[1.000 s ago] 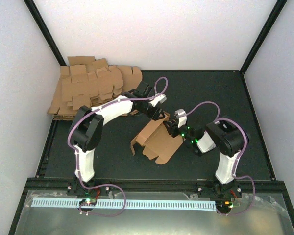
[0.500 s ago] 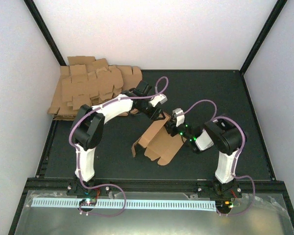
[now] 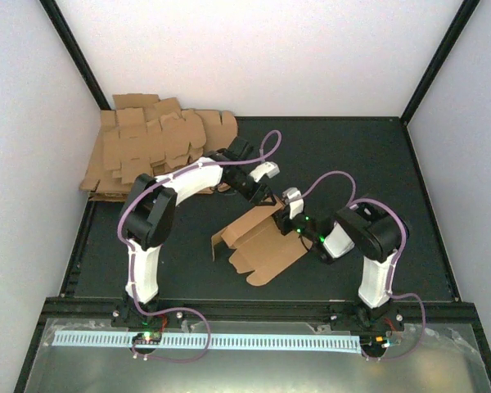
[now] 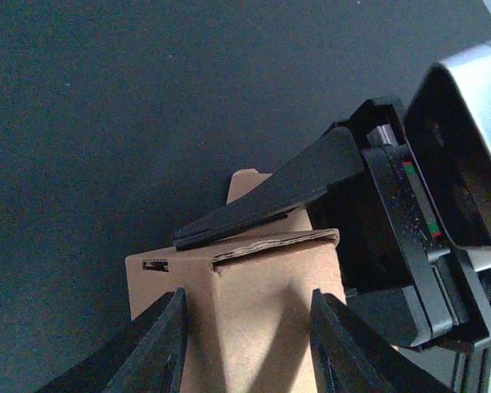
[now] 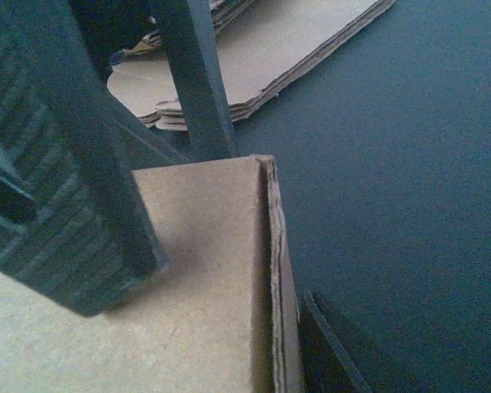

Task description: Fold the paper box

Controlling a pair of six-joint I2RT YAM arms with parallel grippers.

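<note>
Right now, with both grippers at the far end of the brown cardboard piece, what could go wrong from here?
1. The left gripper and right gripper crowd one raised corner of the plain brown notched cardboard box; their fingers could collide.
2. Its near flaps lie unheld on the black table, so the piece may swing or spring open.

From above, the left tool [image 3: 260, 198] and right tool [image 3: 281, 218] meet at the far edge of the paper box [image 3: 258, 246], too small to tell whether either pinches it. The right wrist view cuts the box off at bottom and left, its near face blurred. The pile of cardboard sheets [image 5: 311, 41] runs off that view's top.
</note>
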